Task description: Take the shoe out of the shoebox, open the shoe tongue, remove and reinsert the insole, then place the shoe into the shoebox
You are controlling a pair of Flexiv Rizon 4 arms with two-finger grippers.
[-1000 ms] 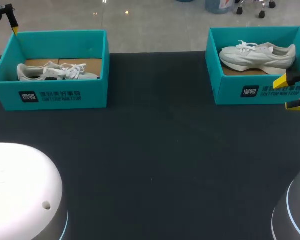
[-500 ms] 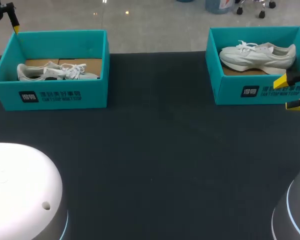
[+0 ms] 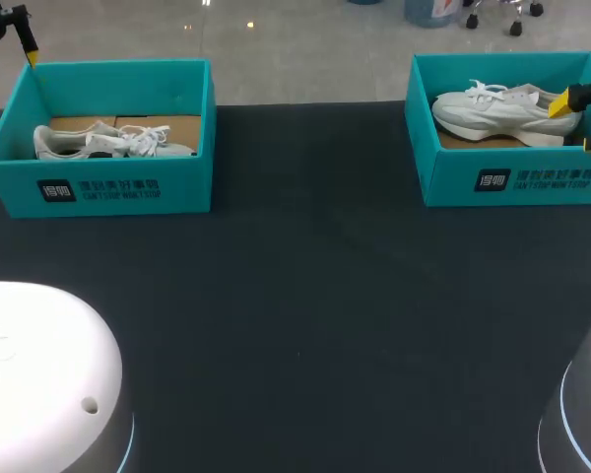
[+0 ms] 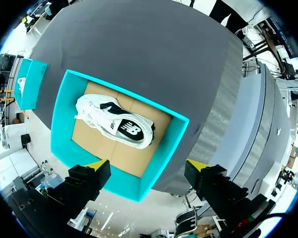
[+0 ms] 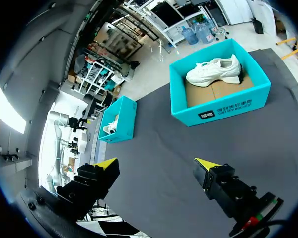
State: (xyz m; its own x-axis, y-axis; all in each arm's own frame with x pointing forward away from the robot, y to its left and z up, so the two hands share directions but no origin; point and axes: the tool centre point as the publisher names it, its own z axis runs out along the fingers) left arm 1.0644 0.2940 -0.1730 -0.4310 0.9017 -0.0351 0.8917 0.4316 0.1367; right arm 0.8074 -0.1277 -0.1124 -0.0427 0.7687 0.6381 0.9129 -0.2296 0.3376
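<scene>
Near the far left corner of the dark desk [image 3: 305, 296] stands the left shoebox [image 3: 128, 192], teal and lidless, with a brown cardboard floor. In it the left shoe [image 3: 89, 141], white with a dark side panel, lies on its side along the front wall, laces loose. The box's front wall carries a dark square mark and a line of dark print. The left gripper [image 3: 27, 54] shows one yellow tip over the box's back left corner. In the left wrist view this gripper [image 4: 146, 164] is released, its fingers spread wide with nothing held. It looks down into the left shoebox [image 4: 64, 124], where the left shoe [image 4: 114, 124] lies slantwise on the cardboard with a white logo on its dark panel. The right shoebox [image 3: 512, 177], the same teal with the same kind of label, stands well apart near the desk's far right corner. The right shoe [image 3: 502, 108] rests in it, white, sole toward the front wall and laces up. The right gripper [image 3: 579, 122] hangs at that box's right end, one tip overlapping the shoe's end. I cannot tell whether it touches the shoe. In the right wrist view it [image 5: 156, 162] is released too, and the right shoebox [image 5: 223, 106] and right shoe [image 5: 213, 72] lie well ahead of its fingers.
</scene>
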